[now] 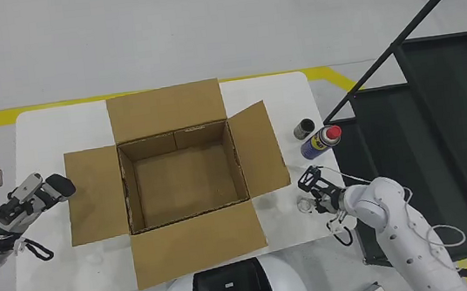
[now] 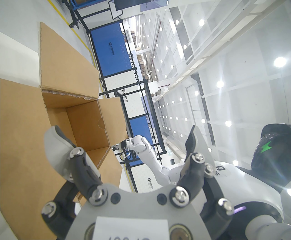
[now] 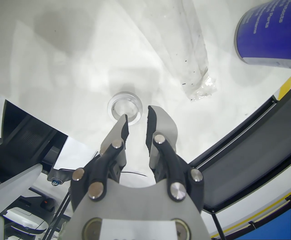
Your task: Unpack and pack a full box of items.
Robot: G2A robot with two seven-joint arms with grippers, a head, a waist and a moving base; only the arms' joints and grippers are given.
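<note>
1. We see the box (image 1: 184,185) standing open in the middle of the white surface (image 1: 57,136). All four flaps are folded outward and its bare cardboard bottom shows from above.
2. From the left wrist view the box (image 2: 83,122) shows from one side. One wall hides the lower part of its inside, and the nearest flap is cut off at the picture's edge.
3. The left jaws sit off the box's left flap, near the left edge of the surface. They are spread wide with nothing between them.
4. The right jaws are to the right of the box, near the front right corner of the surface (image 3: 68,72). They point down at it with only a narrow gap, and they grip nothing.
5. A clear ring (image 3: 125,106) lies on the surface just past their tips. One fingertip (image 3: 120,128) covers part of its rim, and we cannot tell whether they touch.
6. A blue spray can (image 1: 319,143) with a red cap is right of the box. In the right wrist view the spray can (image 3: 263,38) is cut off by the frame, so only one end shows.
7. Its blue label carries white lettering, much of it cut off.
8. A small dark cylinder (image 1: 303,127) sits just beside the can, too small to make out.
9. A clear plastic wrapper (image 3: 195,59) lies between the ring and the can.
10. Black steps (image 1: 438,94) stand right of the surface.
</note>
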